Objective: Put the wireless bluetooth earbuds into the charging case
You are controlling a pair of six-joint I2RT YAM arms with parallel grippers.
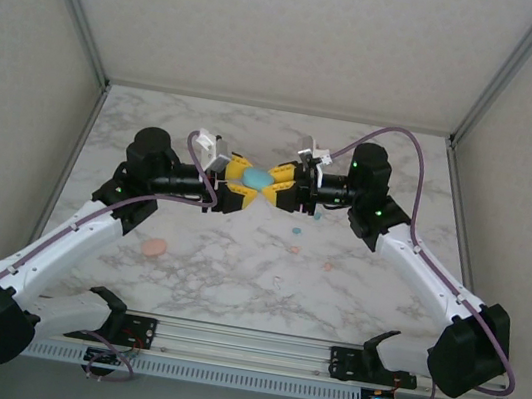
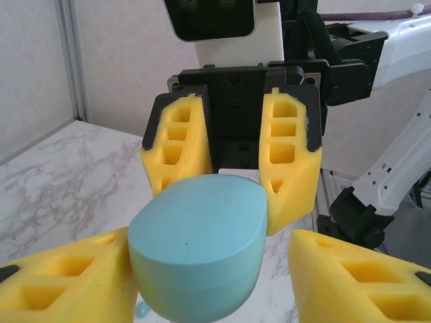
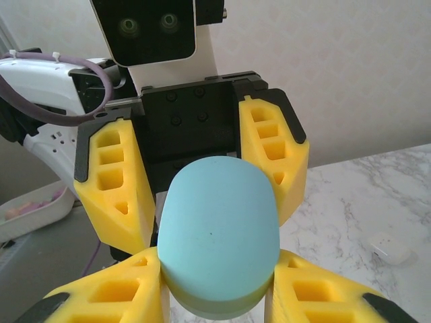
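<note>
A closed teal oval charging case (image 1: 257,177) hangs above the middle of the table between both grippers. My right gripper (image 1: 281,187) is shut on the case (image 3: 219,229), both yellow fingers pressed to its sides. My left gripper (image 1: 236,186) is open around the case (image 2: 199,249): its left finger (image 2: 64,276) touches the case and its right finger (image 2: 367,276) stands apart from it. On the marble lie loose earbuds: teal ones (image 1: 295,232) (image 1: 317,218) and salmon-pink ones (image 1: 294,250) (image 1: 327,266). One teal bud (image 2: 141,309) shows below the case.
A salmon-pink oval case (image 1: 153,247) lies on the table's left side near the left arm. A small white object (image 3: 389,247) rests on the marble. A white tray (image 3: 34,208) sits beyond the table edge. Frame posts and walls surround the table.
</note>
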